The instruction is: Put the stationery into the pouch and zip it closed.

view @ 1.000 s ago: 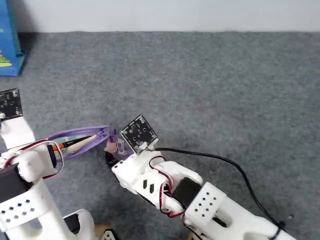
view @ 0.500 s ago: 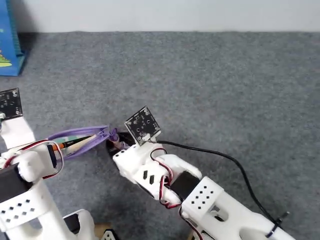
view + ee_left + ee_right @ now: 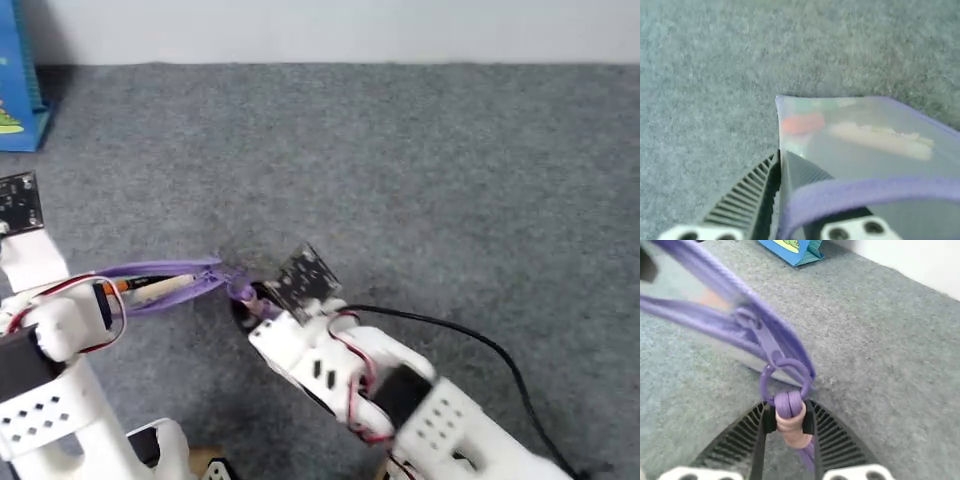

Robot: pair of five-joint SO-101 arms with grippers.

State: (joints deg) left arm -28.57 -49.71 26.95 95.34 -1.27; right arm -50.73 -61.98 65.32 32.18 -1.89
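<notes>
On the grey worktop (image 3: 420,170), your left pincer (image 3: 782,163) clamped the pouch (image 3: 865,150) while your right pincer (image 3: 789,423) gripped its zip pull (image 3: 788,404).

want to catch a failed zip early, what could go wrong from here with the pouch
1. The right gripper pinches only the thin pull loop. A hard tug could slip the loop out of its grasp.
2. The left gripper clamps just one corner of the pouch. Pulling against it might drag the pouch free or twist it.
</notes>
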